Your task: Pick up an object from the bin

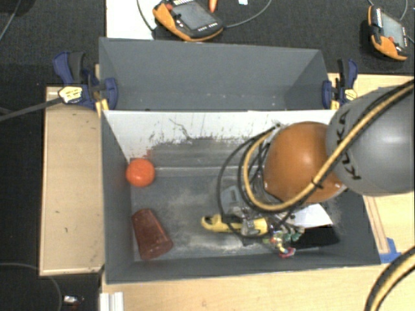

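Observation:
My gripper (249, 227) is low in the bin's front middle, beneath the arm's orange cover. It sits right over a yellow, banana-like thing (213, 223) that lies flat on the floor. The yellow thing's left end pokes out to the left of the gripper and its right part is hidden under it. An orange ball (140, 172) rests by the left wall, well away from the gripper. A dark red block (151, 234) lies in the front left corner.
A white flat thing (319, 215) and a black thing (319, 237) lie at the front right, partly under the arm. The arm and its cables cover the right half of the bin. Bare floor stretches between the ball, the block and the gripper.

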Available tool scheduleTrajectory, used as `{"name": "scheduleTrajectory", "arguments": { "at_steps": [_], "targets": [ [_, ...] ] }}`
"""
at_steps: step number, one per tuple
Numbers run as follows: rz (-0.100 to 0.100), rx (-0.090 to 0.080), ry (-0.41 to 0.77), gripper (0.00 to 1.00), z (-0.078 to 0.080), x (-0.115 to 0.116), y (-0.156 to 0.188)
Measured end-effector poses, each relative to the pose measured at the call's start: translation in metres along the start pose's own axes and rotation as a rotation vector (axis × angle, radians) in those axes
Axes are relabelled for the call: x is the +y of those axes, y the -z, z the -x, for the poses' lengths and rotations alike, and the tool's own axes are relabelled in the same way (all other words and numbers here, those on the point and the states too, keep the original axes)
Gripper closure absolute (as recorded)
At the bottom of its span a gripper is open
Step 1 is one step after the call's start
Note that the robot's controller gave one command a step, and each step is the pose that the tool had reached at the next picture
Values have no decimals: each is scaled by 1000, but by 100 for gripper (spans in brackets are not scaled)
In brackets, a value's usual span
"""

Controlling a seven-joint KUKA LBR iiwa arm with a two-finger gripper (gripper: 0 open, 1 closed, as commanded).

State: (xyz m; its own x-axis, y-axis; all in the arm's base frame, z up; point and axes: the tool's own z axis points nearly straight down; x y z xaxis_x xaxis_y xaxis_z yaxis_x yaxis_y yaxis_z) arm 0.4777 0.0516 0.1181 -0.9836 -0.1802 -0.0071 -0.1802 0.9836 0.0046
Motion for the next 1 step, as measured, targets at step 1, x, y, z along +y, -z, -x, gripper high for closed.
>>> {"name": "scheduleTrajectory", "arguments": {
  "at_steps": [1],
  "targets": [
    [0, 1, -5, 100, 0, 0, 19]
  ]
}}
